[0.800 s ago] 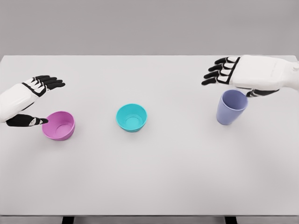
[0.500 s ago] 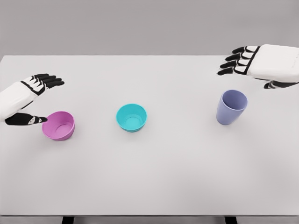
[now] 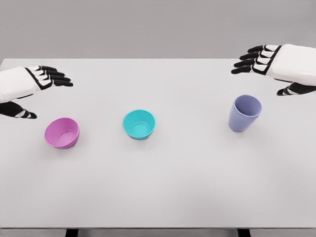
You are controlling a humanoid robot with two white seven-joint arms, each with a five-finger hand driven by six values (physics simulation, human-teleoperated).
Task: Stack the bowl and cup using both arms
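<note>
backdrop: plain grey wall behind a white table [image 3: 163,187] that fills most of my view.
left hand: [image 3: 29,86] i see it at the far left edge, above the table, fingers spread and thumb apart below them, gripping nothing.
pink bowl: [image 3: 62,133] sits tilted on the table at the left, mouth turned toward me and a little to the left, below and to the right of my left hand and apart from it.
teal bowl: [image 3: 139,124] upright near the middle of the table, well apart from the pink bowl.
cup: [image 3: 244,113] lavender, standing on the table at the right with its mouth leaning slightly toward the right, well apart from the teal bowl.
right hand: [image 3: 276,64] up at the right edge, above and to the right of the cup, not touching it; fingers spread and pointing left, thumb held apart below, nothing in it.
</note>
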